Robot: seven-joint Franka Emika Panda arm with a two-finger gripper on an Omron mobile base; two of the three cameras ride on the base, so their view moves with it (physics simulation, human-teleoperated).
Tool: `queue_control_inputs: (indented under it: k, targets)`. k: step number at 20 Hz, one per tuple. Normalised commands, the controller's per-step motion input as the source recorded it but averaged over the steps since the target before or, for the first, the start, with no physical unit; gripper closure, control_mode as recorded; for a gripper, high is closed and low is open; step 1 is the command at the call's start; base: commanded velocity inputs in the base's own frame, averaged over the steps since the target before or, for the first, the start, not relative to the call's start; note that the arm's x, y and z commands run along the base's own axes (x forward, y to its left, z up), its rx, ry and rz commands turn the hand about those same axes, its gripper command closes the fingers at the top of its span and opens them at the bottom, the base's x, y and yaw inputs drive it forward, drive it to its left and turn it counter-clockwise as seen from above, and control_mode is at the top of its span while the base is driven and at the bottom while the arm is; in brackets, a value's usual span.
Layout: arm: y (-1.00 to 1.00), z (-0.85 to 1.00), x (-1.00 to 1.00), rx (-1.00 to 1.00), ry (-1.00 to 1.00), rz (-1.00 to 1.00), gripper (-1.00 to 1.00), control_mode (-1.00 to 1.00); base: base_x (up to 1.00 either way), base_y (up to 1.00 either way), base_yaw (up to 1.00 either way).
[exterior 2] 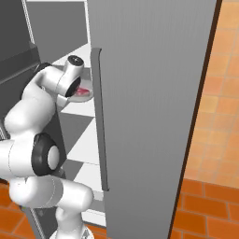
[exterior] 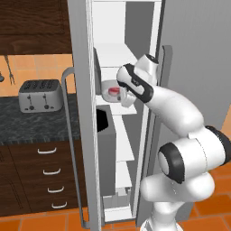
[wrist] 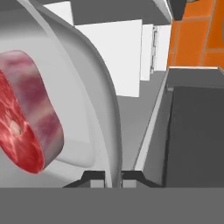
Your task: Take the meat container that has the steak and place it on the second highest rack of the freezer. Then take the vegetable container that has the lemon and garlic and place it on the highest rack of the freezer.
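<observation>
Steak (wrist: 19,122) marbled red, pink rim; container (wrist: 94,78) pale grey; freezer (exterior: 81,90) grey

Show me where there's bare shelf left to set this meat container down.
The steak and its meat container sit at a white rack, with the tool pinching its rim. Bare shelf lies on the rack above and the one below.

One steak (wrist: 26,127), one toaster (exterior: 40,95)

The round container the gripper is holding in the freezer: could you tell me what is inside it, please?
Inside the container lies a red steak with a paler pink edge. The arm covers part of the bowl in both base views, so its remaining floor stays unseen.
</observation>
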Motion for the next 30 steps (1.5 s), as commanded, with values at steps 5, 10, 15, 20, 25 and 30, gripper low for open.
queue_control_inputs:
  k: [5,10,15,20,25,30]
  targets:
    - [-0.05,-0.46,0.69,0.0,0.0,0.0,1.0,-1.0,0.0,0.0,0.0]
    - [0.0,-0.63,0.55,-0.07,0.0,0.0,1.0,-1.0,0.0,0.0,0.0]
    - [0.08,-0.51,0.62,-0.1,0.0,-0.02,1.0,-1.0,0.0,0.0,0.0]
    - [0.01,-0.44,0.77,-0.02,0.0,-0.08,1.0,-1.0,0.0,0.0,0.0]
    - [0.02,-0.44,0.74,0.0,0.0,-0.07,1.0,-1.0,0.0,0.0,0.0]
    - [0.12,-0.28,0.47,0.0,-0.01,-0.07,-1.0,-1.0,0.0,0.0,0.0]
